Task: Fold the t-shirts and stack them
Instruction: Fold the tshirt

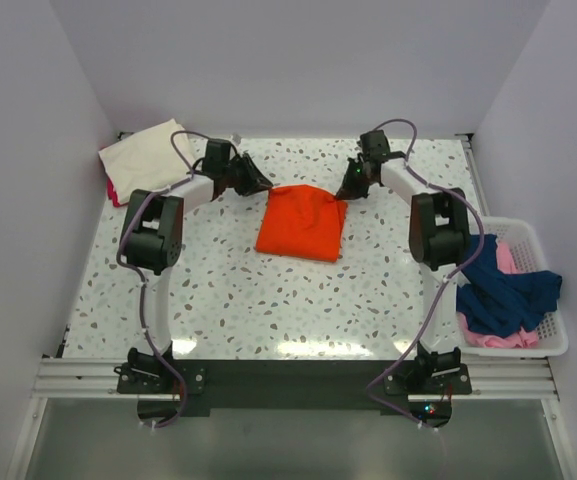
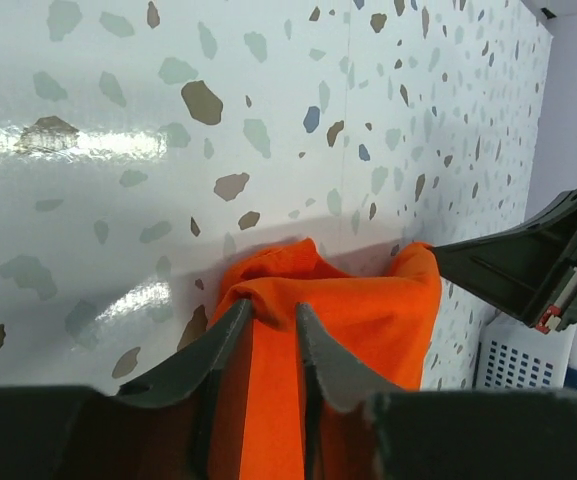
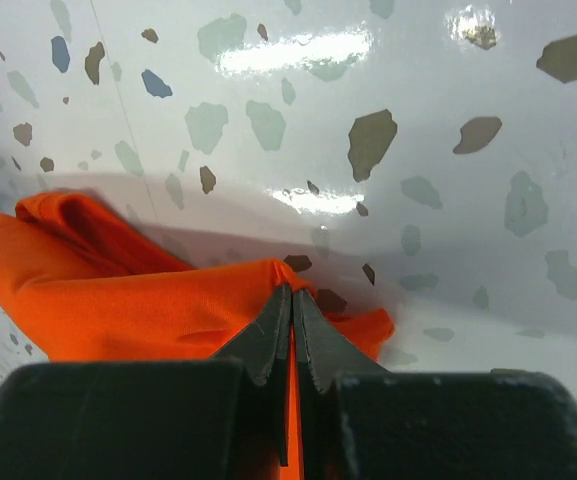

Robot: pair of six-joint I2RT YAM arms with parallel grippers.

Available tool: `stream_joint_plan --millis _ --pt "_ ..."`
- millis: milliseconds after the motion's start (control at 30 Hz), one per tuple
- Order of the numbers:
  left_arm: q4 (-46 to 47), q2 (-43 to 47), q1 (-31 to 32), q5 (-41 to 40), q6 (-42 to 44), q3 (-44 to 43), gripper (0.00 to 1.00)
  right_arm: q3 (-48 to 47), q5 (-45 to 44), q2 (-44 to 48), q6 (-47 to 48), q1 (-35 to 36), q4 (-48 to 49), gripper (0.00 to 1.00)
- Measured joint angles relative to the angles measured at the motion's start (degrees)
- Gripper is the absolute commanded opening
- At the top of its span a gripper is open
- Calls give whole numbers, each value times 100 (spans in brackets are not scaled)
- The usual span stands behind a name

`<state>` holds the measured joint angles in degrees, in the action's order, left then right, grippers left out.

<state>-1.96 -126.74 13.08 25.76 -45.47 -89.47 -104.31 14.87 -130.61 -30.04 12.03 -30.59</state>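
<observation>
Orange t-shirt [image 1: 302,222] laid folded on the surface [image 1: 228,290].
A cloth ridge is straddled by the parted left end effector [image 2: 271,318]; a far corner is pinched by the closed right end effector [image 3: 292,297]. The fold could be dragged open by snagged cloth.

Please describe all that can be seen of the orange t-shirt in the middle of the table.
The bright orange soft cloth t-shirt lies folded into a rough rectangle near the middle of the speckled white table. Its far edge is raised and wrinkled. The right gripper is shut on its far right corner. The left gripper stands at the far left corner, jaws slightly apart, a ridge of cloth between them. Nothing else touches it.
</observation>
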Motion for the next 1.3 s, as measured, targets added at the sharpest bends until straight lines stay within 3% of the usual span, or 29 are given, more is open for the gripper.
stream_joint_plan --millis 133,167,567,833,900,1067,1133,1300 --pt "258 39 0 68 -15 153 49 245 13 273 -72 -4 125 0" --pt "310 72 0 68 -24 229 50 319 11 367 -85 -4 162 0" --pt "719 566 0 -55 -96 944 50 599 -168 1513 -219 7 164 0" --pt "820 610 0 -66 -164 1086 50 688 -468 1460 -232 -70 107 2" --pt "828 625 0 -68 -184 1174 51 669 -481 1235 -229 -149 122 7" --pt "831 708 0 -66 -188 1318 51 638 -400 595 -245 -505 98 47" --pt "824 780 0 -61 -190 1351 51 638 -382 518 -195 -619 20 51" --pt "828 990 15 -63 -188 1419 46 667 -629 787 -157 -697 -81 50"
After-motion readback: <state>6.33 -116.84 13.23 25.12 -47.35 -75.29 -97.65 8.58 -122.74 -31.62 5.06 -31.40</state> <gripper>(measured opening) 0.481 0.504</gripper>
